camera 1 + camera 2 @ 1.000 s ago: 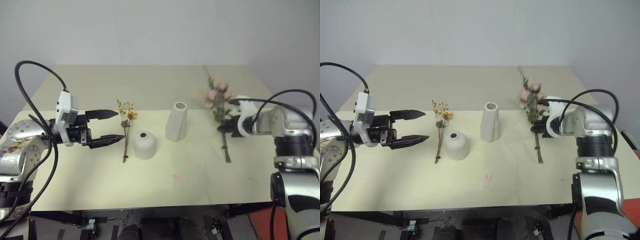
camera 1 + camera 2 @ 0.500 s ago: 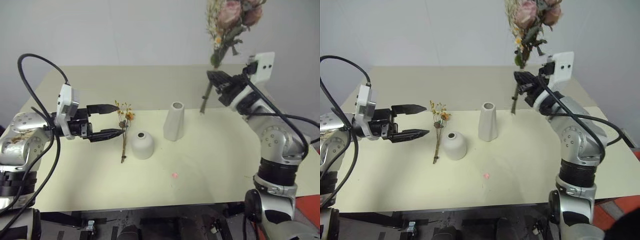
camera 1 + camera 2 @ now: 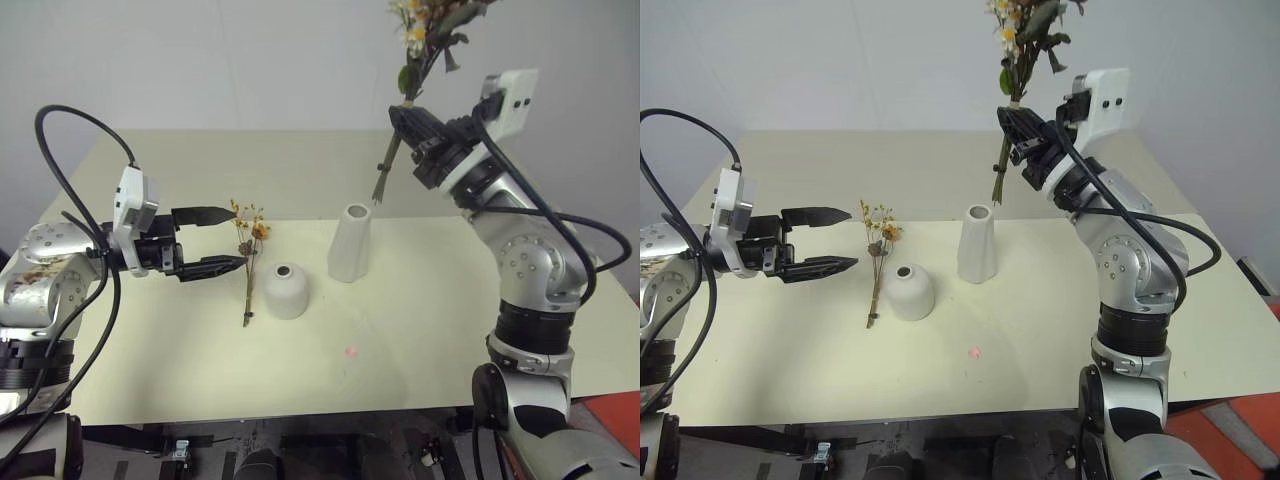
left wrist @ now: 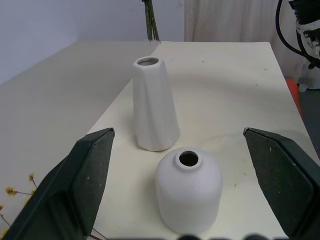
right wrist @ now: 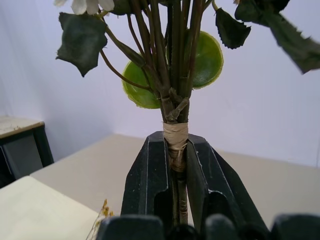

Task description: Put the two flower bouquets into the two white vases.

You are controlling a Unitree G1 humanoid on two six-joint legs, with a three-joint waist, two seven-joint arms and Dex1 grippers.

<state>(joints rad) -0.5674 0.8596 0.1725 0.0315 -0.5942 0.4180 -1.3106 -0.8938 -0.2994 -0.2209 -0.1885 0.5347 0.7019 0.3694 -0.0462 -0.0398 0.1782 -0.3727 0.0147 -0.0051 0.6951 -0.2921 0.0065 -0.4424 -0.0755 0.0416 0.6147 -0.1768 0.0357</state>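
Rose bunch (image 3: 425, 40) held up high, above and just behind the tall vase (image 3: 350, 243), stems hanging down with their tips close over the vase mouth but not in it. Blooms cut off by the top edge in the head views; green leaves and a tan wrap around the stems plain in the right wrist view. Clamped at that wrap by the right gripper (image 5: 176, 172), both black fingers pressed tight on the stems.

Tall vase upright near the middle of the table (image 3: 420, 350), mouth empty. Squat vase (image 3: 286, 290) just beside it, nearer the front and to the left, top hole empty too; both seen between the open fingers in the left wrist view.

Yellow spray (image 3: 249, 262) flat on the table just left of the squat vase, heads pointing to the far side, stem end to the near side. Left gripper (image 3: 218, 240) level high over the table, fingers spread wide, nothing in them, tips well above the flowers.

Small pink dot (image 3: 352, 351) on the table in front of the vases.
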